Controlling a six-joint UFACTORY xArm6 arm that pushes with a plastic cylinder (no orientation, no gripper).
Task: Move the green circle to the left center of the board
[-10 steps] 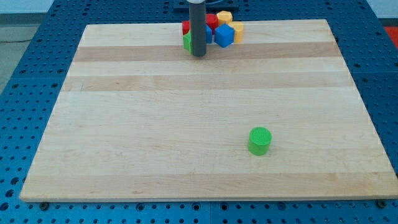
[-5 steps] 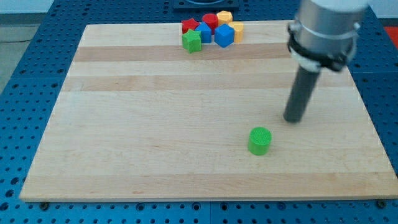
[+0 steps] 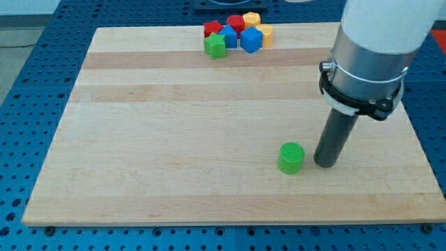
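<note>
Pale wood planks make up the board (image 3: 174,139), which lies on a blue perforated bench (image 3: 28,84) that shows around its edges. On the board, in the lower right part of the frame, stands the green circle (image 3: 290,158), a short upright cylinder with a ridged side. My tip (image 3: 325,164) rests on the wood just beside it, on the view's right, with only a thin strip of bare wood between them; whether they touch I cannot tell, though they look slightly apart. The dark rod rises from the tip, leaning a little toward the view's right, into a black collar and then a wide pale grey arm body (image 3: 376,35) that fills the upper right corner of the frame. No gripper is fitted on this arm, so nothing is spread or pinched; the rod holds nothing.

Well apart from the green circle, at the top centre of the frame near the board's far edge, sits a tight cluster of small blocks. A green block (image 3: 215,46) of irregular shape is at its lower left, with a red block (image 3: 212,29) just above it. A blue block (image 3: 228,36) and a blue cube (image 3: 251,40) follow toward the view's right, a second red block (image 3: 236,22) lies behind them, and two yellow blocks (image 3: 252,19) (image 3: 265,33) close the group on the right
</note>
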